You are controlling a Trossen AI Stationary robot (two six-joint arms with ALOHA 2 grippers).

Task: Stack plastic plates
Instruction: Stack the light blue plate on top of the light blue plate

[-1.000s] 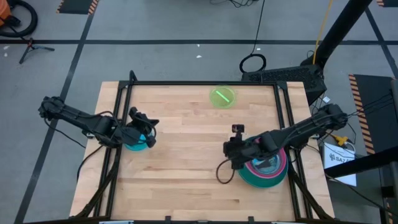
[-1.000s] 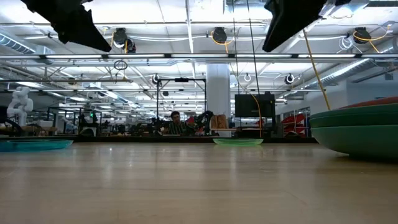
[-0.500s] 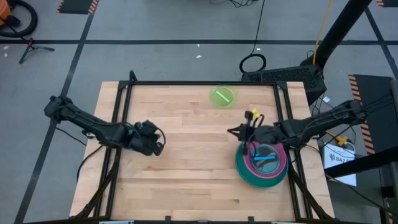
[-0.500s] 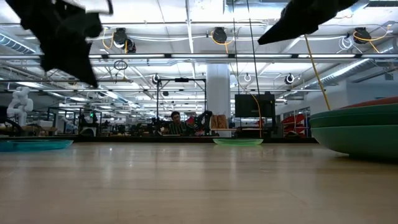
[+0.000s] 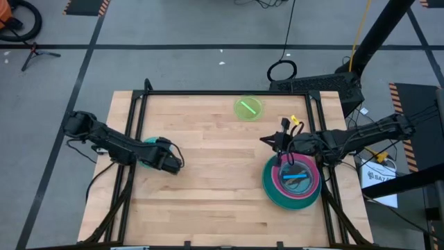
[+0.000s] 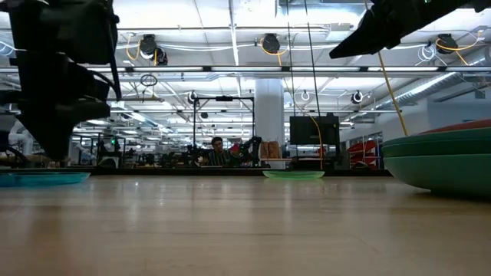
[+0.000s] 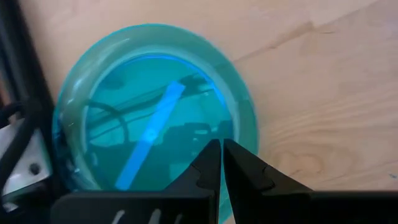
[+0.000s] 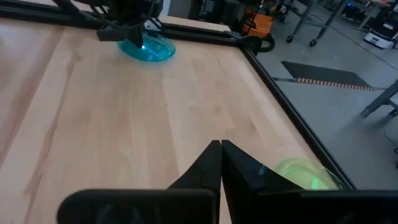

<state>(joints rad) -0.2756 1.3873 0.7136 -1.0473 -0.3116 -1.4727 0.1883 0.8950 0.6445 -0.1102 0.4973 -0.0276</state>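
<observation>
at the left edge the closed left gripper (image 7: 221,163) hovers above the teal plate (image 7: 155,106), light, slippery, best gripped by its rim

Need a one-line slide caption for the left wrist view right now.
Left gripper, fingers shut and empty, hovers over a teal plastic plate resting on the wooden table.

A pale wooden worktop (image 5: 208,180) with a black frame along its edges carries three groups of plates. A small lime plate (image 5: 248,107) lies near the far edge. A teal plate (image 5: 147,151) sits by the left edge. Near the right edge stands a plate stack (image 5: 292,184), dark green at the bottom, magenta above.
</observation>
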